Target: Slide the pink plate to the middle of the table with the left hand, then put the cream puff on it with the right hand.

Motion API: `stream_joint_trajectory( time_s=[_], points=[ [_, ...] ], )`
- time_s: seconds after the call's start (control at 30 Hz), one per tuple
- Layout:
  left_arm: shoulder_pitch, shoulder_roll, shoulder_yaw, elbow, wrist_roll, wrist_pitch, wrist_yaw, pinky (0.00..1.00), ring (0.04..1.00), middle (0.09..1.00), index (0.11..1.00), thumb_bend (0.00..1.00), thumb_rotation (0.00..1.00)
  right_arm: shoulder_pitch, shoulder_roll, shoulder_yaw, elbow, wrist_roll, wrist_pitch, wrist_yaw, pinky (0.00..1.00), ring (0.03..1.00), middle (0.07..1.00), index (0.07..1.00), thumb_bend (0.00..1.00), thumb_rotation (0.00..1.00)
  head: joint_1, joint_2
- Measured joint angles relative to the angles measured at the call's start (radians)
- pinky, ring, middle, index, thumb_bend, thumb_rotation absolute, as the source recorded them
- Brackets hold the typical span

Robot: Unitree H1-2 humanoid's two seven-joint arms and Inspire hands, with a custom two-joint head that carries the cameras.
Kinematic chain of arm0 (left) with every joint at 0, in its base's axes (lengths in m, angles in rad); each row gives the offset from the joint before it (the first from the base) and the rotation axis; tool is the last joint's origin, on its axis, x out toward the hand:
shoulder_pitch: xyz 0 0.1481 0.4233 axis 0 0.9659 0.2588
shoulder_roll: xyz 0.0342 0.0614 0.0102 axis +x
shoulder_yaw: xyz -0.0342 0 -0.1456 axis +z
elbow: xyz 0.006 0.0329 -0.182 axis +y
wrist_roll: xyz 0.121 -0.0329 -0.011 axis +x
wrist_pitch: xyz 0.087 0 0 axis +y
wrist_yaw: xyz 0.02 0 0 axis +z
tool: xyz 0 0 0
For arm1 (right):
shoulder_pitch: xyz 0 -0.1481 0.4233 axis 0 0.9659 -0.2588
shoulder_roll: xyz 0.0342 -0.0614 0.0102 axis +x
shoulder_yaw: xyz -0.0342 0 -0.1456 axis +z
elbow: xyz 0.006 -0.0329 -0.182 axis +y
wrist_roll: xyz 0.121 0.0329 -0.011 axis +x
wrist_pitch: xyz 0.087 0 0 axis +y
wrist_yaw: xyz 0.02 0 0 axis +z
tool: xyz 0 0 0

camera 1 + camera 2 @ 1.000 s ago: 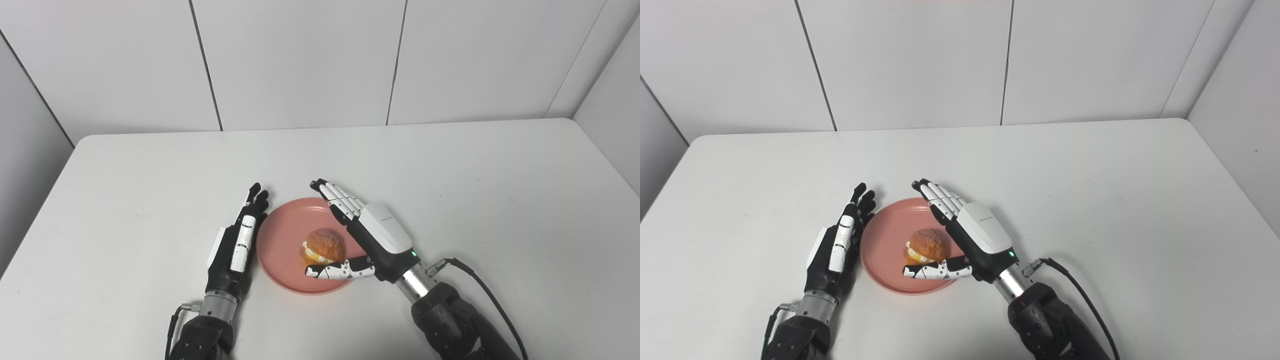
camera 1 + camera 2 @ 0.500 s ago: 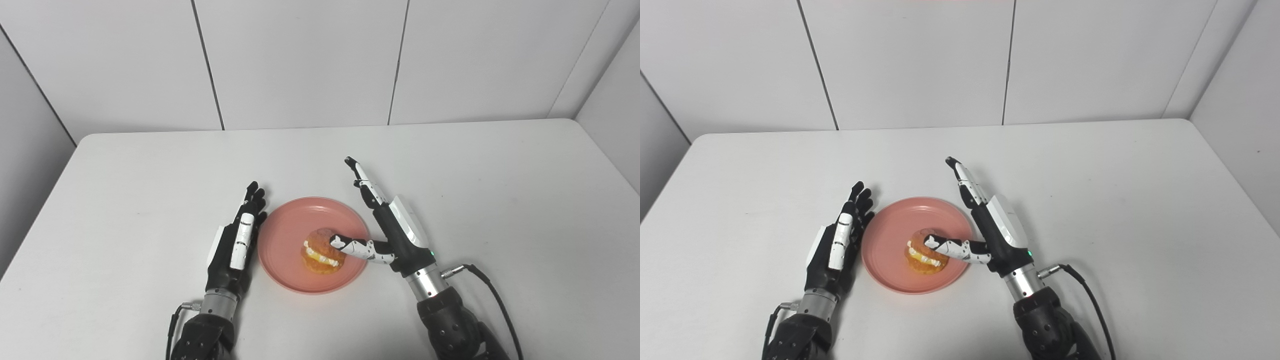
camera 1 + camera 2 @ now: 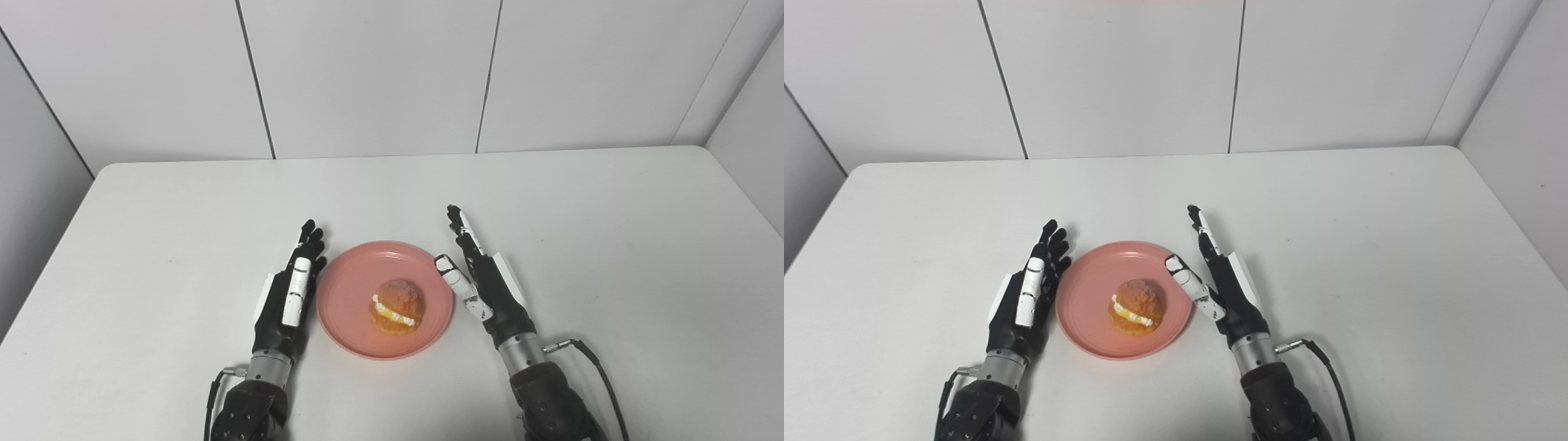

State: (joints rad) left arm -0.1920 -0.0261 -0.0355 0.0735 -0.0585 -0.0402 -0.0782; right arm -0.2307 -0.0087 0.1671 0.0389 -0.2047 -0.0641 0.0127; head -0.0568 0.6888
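Two hands flank the pink plate, cream puff resting on it. Left hand and right hand both released, empty; best withdrawn straight back without nudging the rim.

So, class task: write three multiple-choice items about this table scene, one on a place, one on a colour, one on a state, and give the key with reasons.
1. Where is the cream puff?
A. on the plate
B. on the bare table
C. in the right hand

2. What colour is the plate?
A. blue
B. pink
C. green

3. What state is the right hand in?
A. shut on the puff
B. shut on the plate
C. open, holding nothing

Key: 1 A, the puff sits on the plate between the hands. 2 B, its rim and floor are pink. 3 C, its fingers are spread beside the plate, like the left hand.
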Motion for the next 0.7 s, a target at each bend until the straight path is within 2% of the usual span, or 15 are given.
stream_joint_trajectory(
  time_s=[0.23,0.47,0.7],
  points=[
    [0.000,-0.005,0.000,0.000,0.006,0.000,0.020,1.00,1.000,1.000,1.000,0.56,1.00,0.041,0.043,-0.013,-0.027,0.082,0.080,0.018,1.00,1.000,1.000,1.000,0.69,0.98,0.003,0.005],
    [0.000,-0.005,-0.002,-0.001,0.022,0.000,0.021,1.00,1.000,1.000,1.000,0.55,1.00,0.041,0.081,-0.055,-0.031,0.154,0.130,0.014,1.00,1.000,1.000,1.000,0.65,0.97,0.003,0.009],
    [0.000,-0.001,-0.005,-0.002,0.026,0.001,0.020,1.00,1.000,1.000,1.000,0.55,1.00,0.039,0.108,-0.087,-0.030,0.198,0.140,0.009,1.00,1.000,1.000,1.000,0.61,0.97,0.002,0.011]
  ],
)
